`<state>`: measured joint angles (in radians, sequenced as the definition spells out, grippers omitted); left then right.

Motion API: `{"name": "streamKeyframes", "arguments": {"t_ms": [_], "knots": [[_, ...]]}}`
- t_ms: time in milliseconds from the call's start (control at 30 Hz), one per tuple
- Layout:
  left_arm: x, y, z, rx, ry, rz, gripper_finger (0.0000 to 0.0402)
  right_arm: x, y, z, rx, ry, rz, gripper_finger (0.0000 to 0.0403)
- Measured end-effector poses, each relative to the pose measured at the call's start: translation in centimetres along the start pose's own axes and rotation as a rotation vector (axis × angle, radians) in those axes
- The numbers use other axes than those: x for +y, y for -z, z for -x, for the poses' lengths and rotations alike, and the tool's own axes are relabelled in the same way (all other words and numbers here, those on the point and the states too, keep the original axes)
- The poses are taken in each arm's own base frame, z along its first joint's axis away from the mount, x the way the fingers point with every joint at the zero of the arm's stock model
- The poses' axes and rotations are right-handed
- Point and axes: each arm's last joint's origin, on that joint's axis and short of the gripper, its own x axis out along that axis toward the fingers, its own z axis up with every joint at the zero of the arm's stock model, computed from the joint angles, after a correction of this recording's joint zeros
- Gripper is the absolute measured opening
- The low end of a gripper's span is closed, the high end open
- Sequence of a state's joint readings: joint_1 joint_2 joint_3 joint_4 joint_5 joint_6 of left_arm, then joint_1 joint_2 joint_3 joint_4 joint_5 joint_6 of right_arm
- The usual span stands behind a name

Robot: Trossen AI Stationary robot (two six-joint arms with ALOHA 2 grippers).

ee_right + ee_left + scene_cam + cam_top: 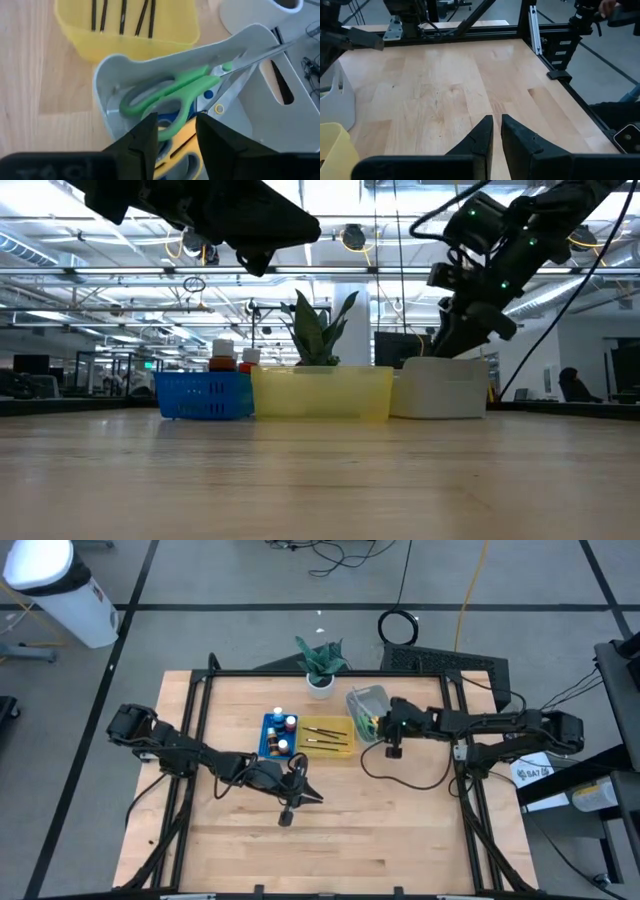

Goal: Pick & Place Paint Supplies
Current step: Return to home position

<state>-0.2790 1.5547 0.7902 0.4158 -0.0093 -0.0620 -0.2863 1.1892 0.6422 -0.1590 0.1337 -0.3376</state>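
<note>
Three scissors point(175, 92) lie in the clear tray point(107, 75), blades slanting over its rim.

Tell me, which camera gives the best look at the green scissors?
The right wrist view: the green scissors fill it, lying in the clear tray above the blue and yellow pairs, just beyond the right gripper. The high view shows only a speck of green in that tray. The low view and left wrist view hide them.
</note>
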Motion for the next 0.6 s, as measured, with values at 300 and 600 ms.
{"name": "streamKeyframes", "arguments": {"t_ms": [300, 600], "knots": [[0.0, -1.4, 2.5, 0.038, 0.011, 0.044, 0.0047, -0.6, -0.8, 2.7, -0.129, 0.026, -0.226, 0.0138], [0.5, -3.6, 12.7, 0.160, -0.036, -0.050, 0.0047, -0.7, -0.3, 10.4, -0.402, -0.130, -0.518, 0.0134]]}}
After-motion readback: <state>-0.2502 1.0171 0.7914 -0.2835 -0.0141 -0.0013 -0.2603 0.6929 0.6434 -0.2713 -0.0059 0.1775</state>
